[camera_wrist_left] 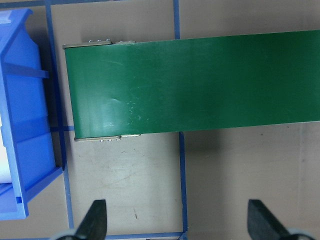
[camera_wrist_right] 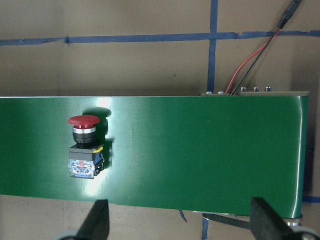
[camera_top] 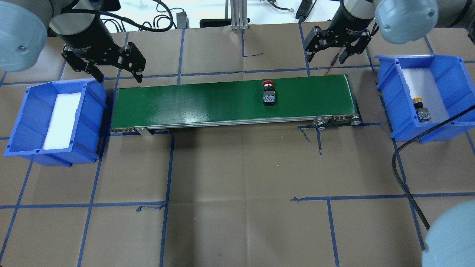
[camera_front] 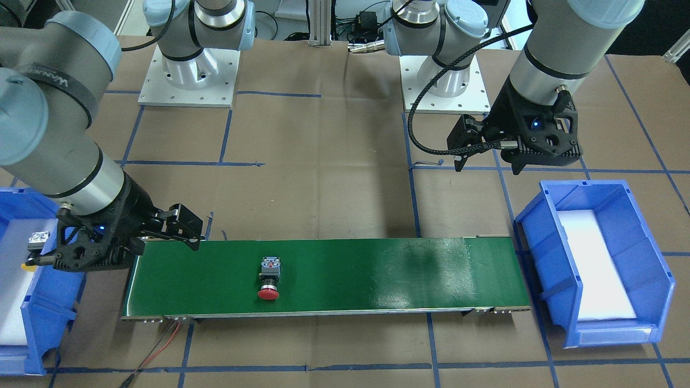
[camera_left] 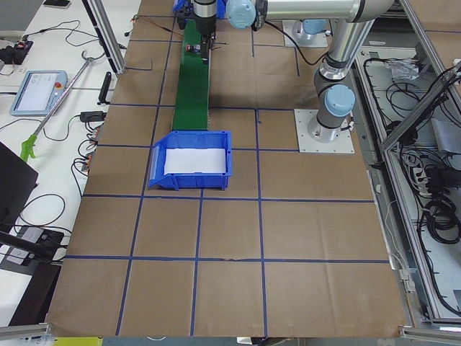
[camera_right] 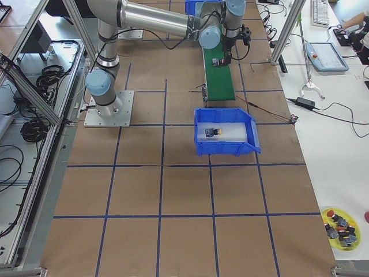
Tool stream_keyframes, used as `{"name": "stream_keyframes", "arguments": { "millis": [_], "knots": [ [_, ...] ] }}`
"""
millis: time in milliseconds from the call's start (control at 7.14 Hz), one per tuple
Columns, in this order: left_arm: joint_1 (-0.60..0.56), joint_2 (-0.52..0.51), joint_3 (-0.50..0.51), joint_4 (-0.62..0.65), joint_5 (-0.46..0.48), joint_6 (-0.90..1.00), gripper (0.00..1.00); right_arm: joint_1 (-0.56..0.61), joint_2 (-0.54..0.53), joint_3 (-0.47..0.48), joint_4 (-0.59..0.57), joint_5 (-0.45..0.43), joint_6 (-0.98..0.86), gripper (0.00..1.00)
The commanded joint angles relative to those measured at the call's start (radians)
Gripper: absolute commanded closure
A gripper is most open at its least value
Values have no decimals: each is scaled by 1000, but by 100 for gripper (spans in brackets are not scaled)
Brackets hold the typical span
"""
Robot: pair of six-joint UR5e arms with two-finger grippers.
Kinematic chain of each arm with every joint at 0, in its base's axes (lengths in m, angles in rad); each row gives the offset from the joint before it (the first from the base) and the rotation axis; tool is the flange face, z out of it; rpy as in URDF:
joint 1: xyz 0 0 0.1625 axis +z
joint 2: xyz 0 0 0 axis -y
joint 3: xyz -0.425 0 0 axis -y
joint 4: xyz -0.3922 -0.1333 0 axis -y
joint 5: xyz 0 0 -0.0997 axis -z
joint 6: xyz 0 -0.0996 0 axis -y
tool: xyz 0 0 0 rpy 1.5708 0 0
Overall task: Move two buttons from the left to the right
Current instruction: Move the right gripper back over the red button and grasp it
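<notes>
Overhead, the left gripper (camera_top: 119, 75) was held pointing down above the table near the left end of the green belt (camera_top: 193, 104), close to the left blue bin (camera_top: 22, 122). Its fingers were spread wide, with nothing gripped. The right gripper (camera_top: 326, 56) was posed likewise near the belt's right end, wide apart and empty. The red button (camera_top: 268, 93) was seen lying on its side on the belt, right of the middle. The yellow button (camera_top: 421, 107) lay in the right blue bin (camera_top: 447, 72).

Robotics laboratory test cell.
Aluminium-profile frame (camera_right: 76, 23), teach pendant (camera_left: 39, 92), loose cable bundles (camera_left: 436, 216) and a tape-gridded, paper-covered table (camera_top: 237, 185).
</notes>
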Motion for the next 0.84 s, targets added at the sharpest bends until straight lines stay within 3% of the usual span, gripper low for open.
{"name": "stream_keyframes", "arguments": {
  "millis": [0,701],
  "knots": [
    [0,0,-1,0,1,0,0,9,18,6,-9,5,2,0],
    [0,0,-3,0,-1,0,0,11,90,10,-11,-12,89,1]
  ]
}}
